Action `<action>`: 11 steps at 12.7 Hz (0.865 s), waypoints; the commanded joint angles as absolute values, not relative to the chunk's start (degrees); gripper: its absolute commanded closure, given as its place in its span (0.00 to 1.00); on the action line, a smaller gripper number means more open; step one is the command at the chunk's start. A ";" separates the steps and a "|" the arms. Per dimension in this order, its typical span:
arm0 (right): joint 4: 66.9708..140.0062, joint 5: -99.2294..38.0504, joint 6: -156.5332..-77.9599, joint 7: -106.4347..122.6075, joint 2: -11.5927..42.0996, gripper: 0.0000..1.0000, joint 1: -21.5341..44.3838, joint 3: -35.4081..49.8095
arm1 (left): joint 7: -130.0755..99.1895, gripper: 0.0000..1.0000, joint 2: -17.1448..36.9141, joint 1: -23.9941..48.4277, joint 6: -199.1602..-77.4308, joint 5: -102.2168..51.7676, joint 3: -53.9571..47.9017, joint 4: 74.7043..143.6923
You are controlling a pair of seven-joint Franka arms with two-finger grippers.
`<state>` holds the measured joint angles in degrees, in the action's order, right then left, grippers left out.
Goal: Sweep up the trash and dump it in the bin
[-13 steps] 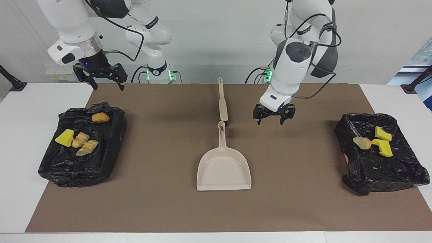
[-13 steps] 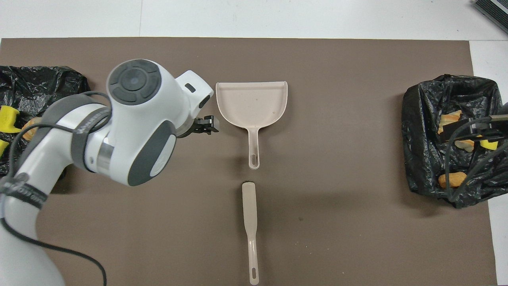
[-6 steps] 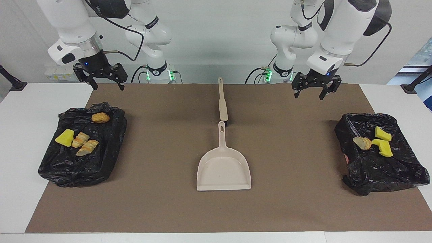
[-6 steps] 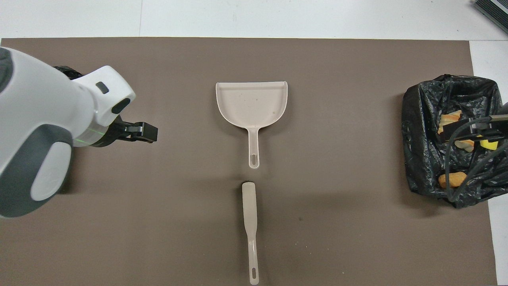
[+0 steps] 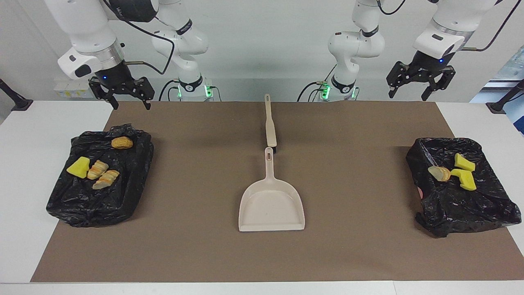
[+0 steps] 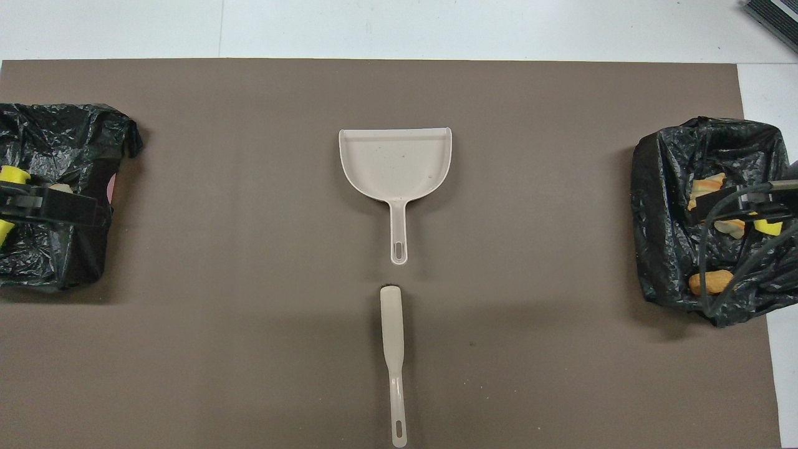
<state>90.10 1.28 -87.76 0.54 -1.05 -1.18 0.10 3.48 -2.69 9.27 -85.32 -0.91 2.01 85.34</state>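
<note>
In the overhead view, the black plastic-lined bin [image 6: 56,143] at the left arm's end is cut off by the picture's edge. Its yellow sponge pieces [image 6: 12,176] are partly covered by the left gripper [image 6: 59,209]. The other bin's tan-orange bread-like chunks [image 6: 707,185] are partly hidden by black cables [image 6: 735,262].

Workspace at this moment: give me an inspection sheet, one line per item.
Surface: brown mat on a white table.
Job's things: trash in two black-lined bins, four scraps at the right arm's end, three at the left's; dustpan and brush mid-mat, end to end, apart.
Clutter: nothing seen.
Grippers: left gripper and right gripper open, empty, raised.
Cables: along both arms.
Surroundings: white wall.
</note>
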 commanded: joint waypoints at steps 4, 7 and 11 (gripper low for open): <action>89.74 0.53 -86.84 -0.18 -1.23 0.00 -1.76 0.44 | 7.12 0.00 -1.67 7.30 -82.71 -0.09 2.55 84.37; 89.74 0.53 -86.84 -0.26 -1.23 0.00 -1.76 0.44 | 7.21 0.00 -0.79 6.07 -82.97 0.18 2.64 83.76; 89.74 0.53 -86.84 -0.18 -1.23 0.00 -1.76 0.44 | 7.29 0.00 -0.26 5.27 -82.62 -0.09 2.64 83.58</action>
